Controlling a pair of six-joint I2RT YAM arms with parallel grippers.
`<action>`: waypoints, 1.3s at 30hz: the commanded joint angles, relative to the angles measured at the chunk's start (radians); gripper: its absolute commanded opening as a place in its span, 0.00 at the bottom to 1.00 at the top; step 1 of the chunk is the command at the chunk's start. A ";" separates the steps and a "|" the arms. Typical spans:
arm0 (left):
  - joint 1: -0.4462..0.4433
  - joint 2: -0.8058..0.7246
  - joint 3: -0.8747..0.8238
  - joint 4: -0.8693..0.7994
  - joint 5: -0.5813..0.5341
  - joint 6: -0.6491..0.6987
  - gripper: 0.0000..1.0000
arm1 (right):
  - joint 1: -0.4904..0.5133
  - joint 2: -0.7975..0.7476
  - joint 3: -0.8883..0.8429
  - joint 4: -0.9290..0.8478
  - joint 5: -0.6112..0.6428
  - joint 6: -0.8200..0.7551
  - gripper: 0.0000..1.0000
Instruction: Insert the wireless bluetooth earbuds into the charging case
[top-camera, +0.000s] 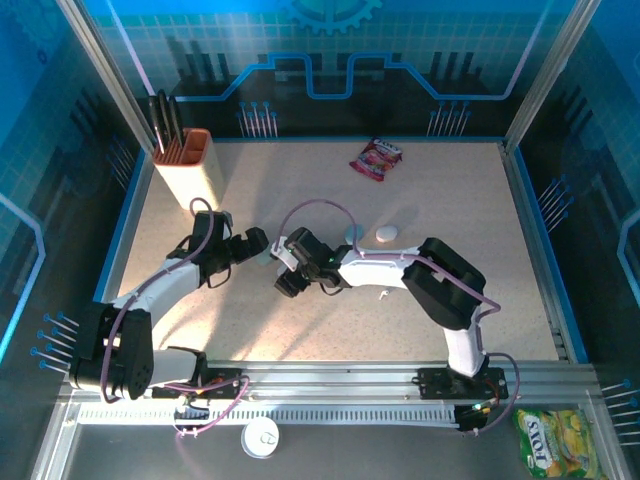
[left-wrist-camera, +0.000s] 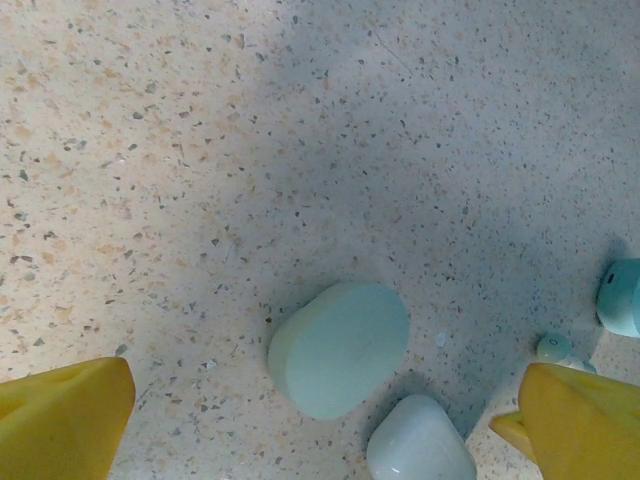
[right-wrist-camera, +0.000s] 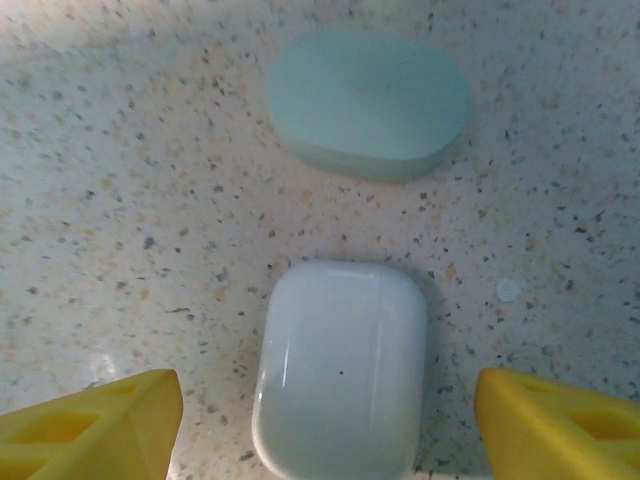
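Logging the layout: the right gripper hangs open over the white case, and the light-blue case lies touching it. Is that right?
Not quite. The right gripper hangs open over the white case, and the light-blue case lies apart from it, bare table between them; the right wrist view shows it.

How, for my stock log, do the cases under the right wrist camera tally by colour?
Light-blue case: 1
White case: 1
Total: 2
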 joint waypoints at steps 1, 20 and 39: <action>0.011 -0.014 -0.006 0.023 0.039 0.003 0.99 | -0.001 0.046 0.040 -0.042 0.011 -0.015 0.78; 0.011 -0.033 0.003 0.021 0.098 0.006 0.99 | -0.026 -0.051 -0.046 -0.010 -0.007 -0.116 0.44; -0.169 -0.048 -0.001 0.016 0.511 -0.087 0.78 | -0.102 -0.369 -0.319 0.226 -0.198 -0.276 0.46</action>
